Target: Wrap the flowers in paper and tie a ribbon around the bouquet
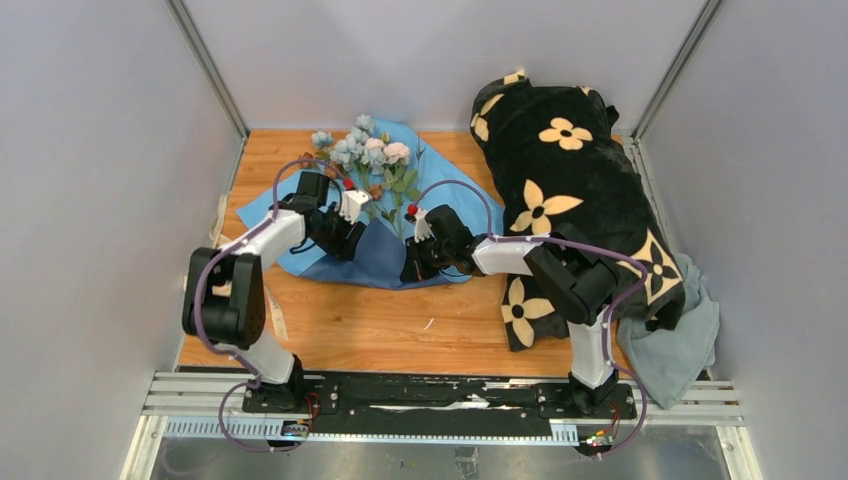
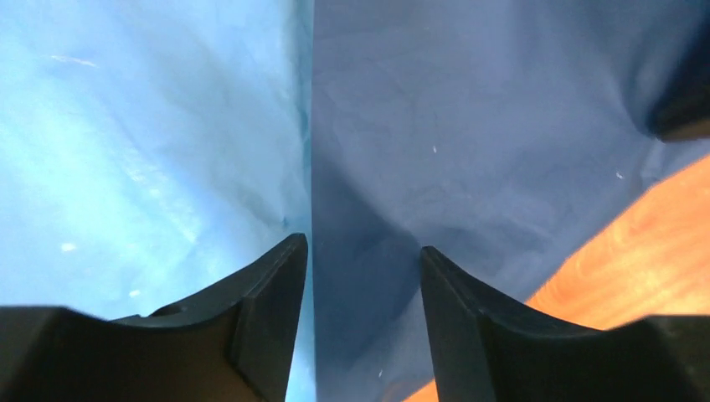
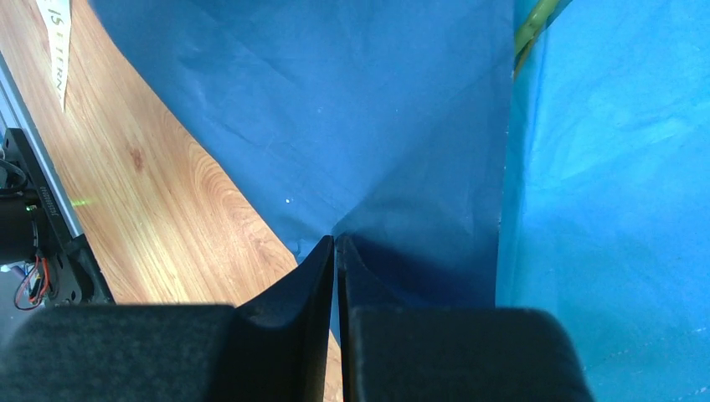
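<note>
The paper [image 1: 385, 258] lies spread on the wooden table, with a navy flap folded over its light blue side [image 1: 262, 208]. On its far part rest the flowers [image 1: 365, 150], pale blue and pink blooms pointing away. My left gripper [image 2: 362, 251] hovers open over the fold line, navy paper [image 2: 469, 126] below the gap and nothing gripped. My right gripper [image 3: 335, 243] is shut on the navy paper's near edge [image 3: 352, 126], a thin blue strip pinched between the fingers. A green stem [image 3: 536, 25] peeks out beside the flap. The cream ribbon [image 1: 276, 318] lies at the left, partly under the left arm.
A black plush blanket with cream flower prints [image 1: 570, 190] is heaped at the right. A grey-blue cloth [image 1: 680, 350] hangs beside it at the near right. Grey walls close in both sides. The metal base rail [image 1: 440, 395] runs along the near edge.
</note>
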Tool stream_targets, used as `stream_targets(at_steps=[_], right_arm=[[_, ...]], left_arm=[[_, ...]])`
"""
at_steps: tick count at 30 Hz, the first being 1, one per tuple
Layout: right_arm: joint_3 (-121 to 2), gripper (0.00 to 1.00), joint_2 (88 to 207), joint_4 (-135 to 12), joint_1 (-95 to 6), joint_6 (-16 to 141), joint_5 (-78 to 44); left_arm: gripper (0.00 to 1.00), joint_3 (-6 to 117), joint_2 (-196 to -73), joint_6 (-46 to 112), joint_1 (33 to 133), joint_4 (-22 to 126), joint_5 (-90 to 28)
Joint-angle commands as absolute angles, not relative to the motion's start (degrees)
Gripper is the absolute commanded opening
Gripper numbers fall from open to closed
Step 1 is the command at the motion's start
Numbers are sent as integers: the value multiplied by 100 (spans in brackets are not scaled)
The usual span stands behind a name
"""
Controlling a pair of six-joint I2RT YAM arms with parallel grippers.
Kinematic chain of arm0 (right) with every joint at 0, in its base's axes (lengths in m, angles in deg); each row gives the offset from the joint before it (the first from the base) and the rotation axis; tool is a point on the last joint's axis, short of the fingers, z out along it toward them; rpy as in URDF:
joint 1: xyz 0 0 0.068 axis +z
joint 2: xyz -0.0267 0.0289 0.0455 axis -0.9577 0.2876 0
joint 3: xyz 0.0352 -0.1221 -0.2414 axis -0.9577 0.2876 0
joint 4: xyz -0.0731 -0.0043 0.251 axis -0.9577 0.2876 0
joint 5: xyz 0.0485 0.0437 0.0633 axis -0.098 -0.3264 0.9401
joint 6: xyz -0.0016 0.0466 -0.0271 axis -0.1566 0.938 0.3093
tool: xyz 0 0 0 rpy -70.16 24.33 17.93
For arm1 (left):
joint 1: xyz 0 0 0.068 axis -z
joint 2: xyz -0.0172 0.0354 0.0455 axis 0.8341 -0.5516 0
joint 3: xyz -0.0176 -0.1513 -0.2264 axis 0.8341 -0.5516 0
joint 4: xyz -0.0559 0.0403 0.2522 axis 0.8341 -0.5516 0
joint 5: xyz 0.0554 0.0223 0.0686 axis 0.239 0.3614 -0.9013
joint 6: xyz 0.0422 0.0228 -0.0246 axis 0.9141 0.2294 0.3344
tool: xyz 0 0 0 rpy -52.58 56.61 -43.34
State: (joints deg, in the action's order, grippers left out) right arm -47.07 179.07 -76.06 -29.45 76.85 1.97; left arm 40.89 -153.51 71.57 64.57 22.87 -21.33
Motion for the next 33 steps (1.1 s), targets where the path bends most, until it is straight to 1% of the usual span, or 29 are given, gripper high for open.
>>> stream_targets(at_steps=[1,2,3,6,7,9,12,14,16,18,22,25,28,29,33], right_arm=[[-4414,9,18017,-6861,-3037,7741,-90],[-4418,9,18028,-6874,-3043,7753,-58],[-4435,9,18052,-6886,-3047,7783,-22],[-4494,10,18113,-6890,-3047,7836,5],[-4505,10,18134,-6890,-3050,7859,5],[-4515,10,18151,-6890,-3053,7883,5],[-4500,10,18162,-6882,-3057,7892,14],[-4469,9,18167,-6872,-3072,7904,29],[-4427,10,18131,-6872,-3090,7914,24],[-4384,9,18102,-6872,-3100,7923,-1],[-4321,10,18113,-6848,-3155,7908,10],[-4258,9,18087,-6838,-3176,7878,-16],[-4231,10,18096,-6829,-3185,7856,-4],[-4226,9,18093,-6821,-3188,7847,1],[-4226,9,18067,-6810,-3187,7821,-3]], left_arm=[[63,4027,-13944,7249,6586,1853,-1928],[63,3848,-13635,7338,6662,1850,-1814],[59,3698,-13388,7424,6768,1842,-1742],[34,3370,-13281,7717,7133,1780,-1965],[30,3340,-13380,7796,7194,1745,-2026],[25,3353,-13747,7891,7234,1674,-1986],[23,3435,-14198,8060,7243,1794,-2138],[18,3498,-14513,8092,7234,1939,-2638],[15,3595,-14768,8211,7188,1743,-2921],[15,3527,-14834,8452,7028,1414,-2858],[15,3081,-14748,8959,6692,1184,-3216],[15,2899,-14748,9315,6187,1013,-3374],[15,2813,-14870,9560,5607,1194,-3780],[14,2818,-14969,9624,5327,1245,-3906],[13,2972,-15063,9842,4750,1099,-4088]])
